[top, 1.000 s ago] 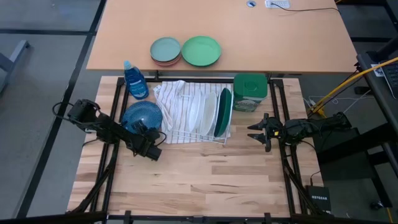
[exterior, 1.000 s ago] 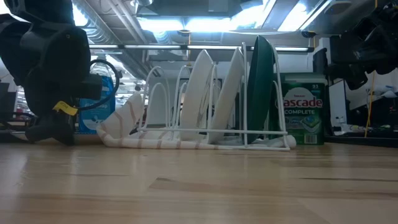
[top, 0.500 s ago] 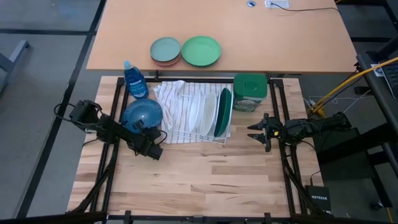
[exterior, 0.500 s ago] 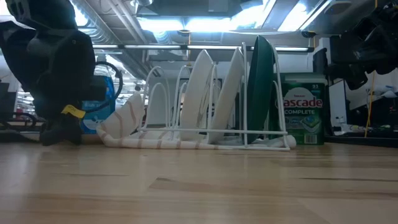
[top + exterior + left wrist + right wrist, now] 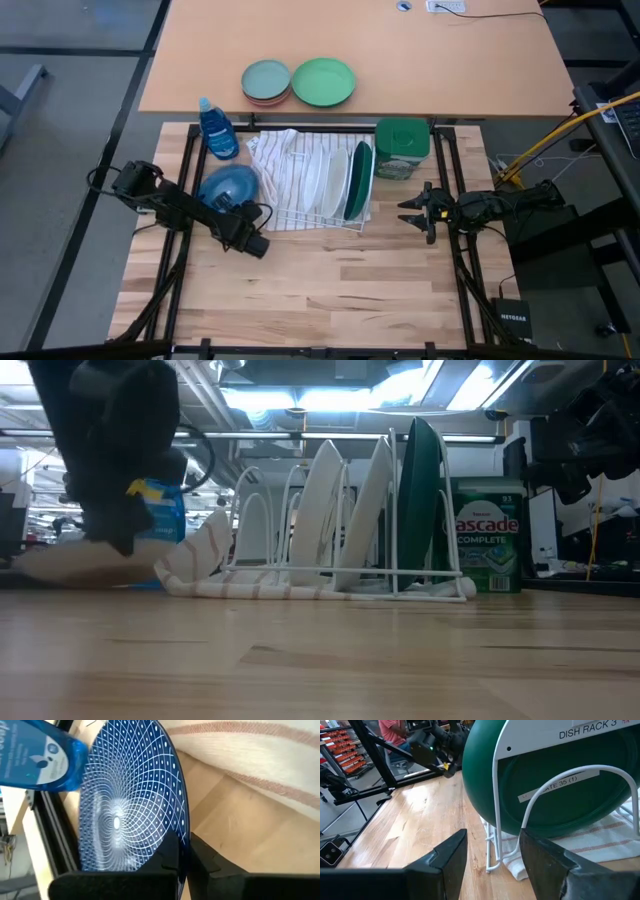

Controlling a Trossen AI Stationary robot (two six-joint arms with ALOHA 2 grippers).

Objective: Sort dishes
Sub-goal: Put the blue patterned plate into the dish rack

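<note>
The left end effector (image 5: 252, 241) is clamped on the rim of the dark blue plate (image 5: 228, 186), which sits left of the dish rack (image 5: 318, 212), low over the tabletop (image 5: 330, 290). To slot it well, I would stand it upright and line it with an empty wire beside the white plates (image 5: 330, 182). The right end effector (image 5: 412, 213) waits open, right of the rack.

Pale butcher-block wooden table top (image 5: 330, 290), edged with black metal frame rails (image 5: 190, 150). At twelve o'clock, a smooth tan desk (image 5: 400, 60) butting against it. Grey floor (image 5: 70, 100) from nine through eleven o'clock. At three o'clock, a yellow cable (image 5: 560, 135) trailing off the edge. Overhead in the low view, bright white ceiling light panels (image 5: 300, 398) between silver ducts (image 5: 190, 400). Beyond the table, shelving with orange bins (image 5: 345, 750).
</note>
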